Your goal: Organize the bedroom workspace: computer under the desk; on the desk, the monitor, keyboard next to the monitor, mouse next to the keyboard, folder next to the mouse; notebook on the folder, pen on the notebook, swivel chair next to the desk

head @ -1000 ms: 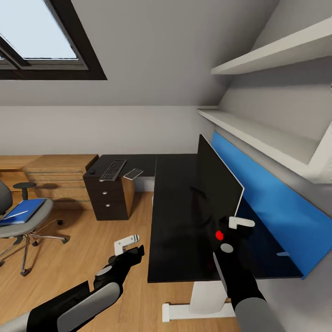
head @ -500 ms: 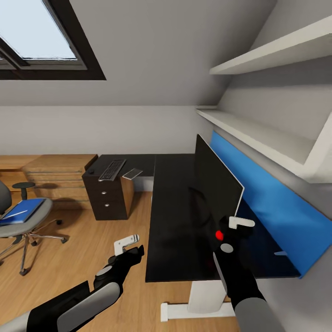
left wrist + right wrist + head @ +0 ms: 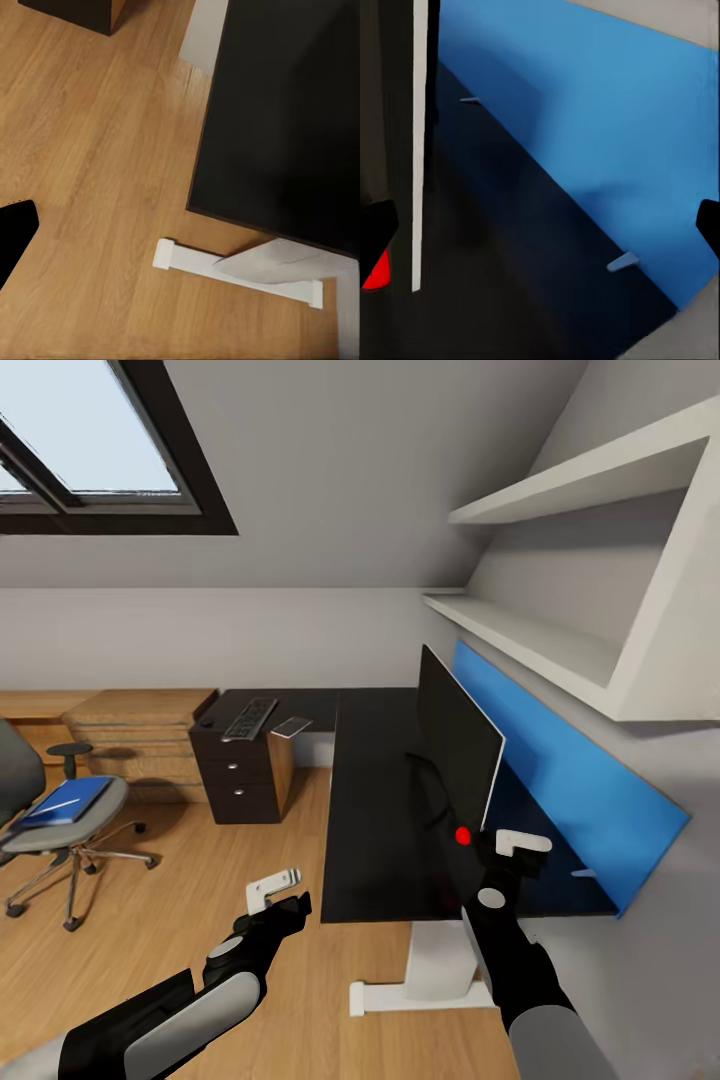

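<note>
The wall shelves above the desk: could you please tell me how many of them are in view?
2. The lower shelf runs along the wall just above the blue back panel; the upper shelf hangs higher on the same wall. More may lie beyond the frame.

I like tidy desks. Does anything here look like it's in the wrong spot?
Yes. The blue folder lies on the swivel chair seat, not the desk. The keyboard sits at the desk's far end, well away from the monitor.
</note>
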Motion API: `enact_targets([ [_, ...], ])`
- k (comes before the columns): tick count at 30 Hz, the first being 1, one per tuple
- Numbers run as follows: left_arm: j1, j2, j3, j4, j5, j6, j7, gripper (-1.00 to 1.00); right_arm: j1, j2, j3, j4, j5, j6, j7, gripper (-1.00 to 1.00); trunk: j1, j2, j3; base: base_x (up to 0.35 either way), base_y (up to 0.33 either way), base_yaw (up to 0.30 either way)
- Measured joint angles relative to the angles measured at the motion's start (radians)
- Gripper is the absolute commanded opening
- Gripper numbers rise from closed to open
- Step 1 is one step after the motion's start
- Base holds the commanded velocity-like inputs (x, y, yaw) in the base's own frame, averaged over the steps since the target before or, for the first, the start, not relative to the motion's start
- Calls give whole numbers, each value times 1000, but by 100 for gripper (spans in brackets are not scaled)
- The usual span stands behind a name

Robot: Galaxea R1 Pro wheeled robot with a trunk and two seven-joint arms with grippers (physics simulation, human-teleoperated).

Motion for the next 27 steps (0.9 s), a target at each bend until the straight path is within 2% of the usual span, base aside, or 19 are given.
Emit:
enact_targets([
  [18,0,0,1,13,3,0,1,100,1,4,3,7,1,-25,4,100,0,0,0,-335,0,0],
  [27,0,1,3,17,6,1,-4,100,2,4,28,12,1,-24,6,100,0,0,0,-335,0,0],
])
